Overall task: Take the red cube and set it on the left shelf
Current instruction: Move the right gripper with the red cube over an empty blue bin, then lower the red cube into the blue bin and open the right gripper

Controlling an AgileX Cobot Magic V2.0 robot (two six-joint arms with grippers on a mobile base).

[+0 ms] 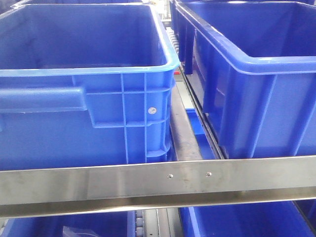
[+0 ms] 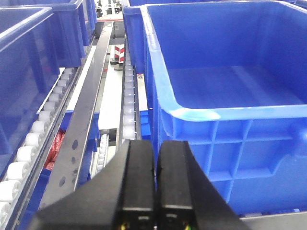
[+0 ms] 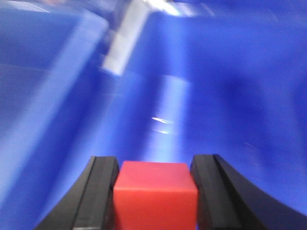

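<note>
The red cube (image 3: pixel 156 194) sits between the two black fingers of my right gripper (image 3: pixel 156 165), which is shut on it. The right wrist view is blurred and shows mostly blue bin surfaces behind the cube. My left gripper (image 2: pixel 156 148) is shut and empty; its black fingers (image 2: pixel 139 177) touch each other, in front of the near left corner of a large blue bin (image 2: pixel 230 120). Neither gripper nor the cube shows in the front view.
Two big blue bins (image 1: pixel 84 84) (image 1: pixel 256 74) stand side by side on a shelf behind a steel rail (image 1: pixel 158 185). White roller tracks (image 2: pixel 33 139) and a perforated metal beam (image 2: pixel 76 139) run left of the bin. Something red (image 2: pixel 55 148) lies below the rollers.
</note>
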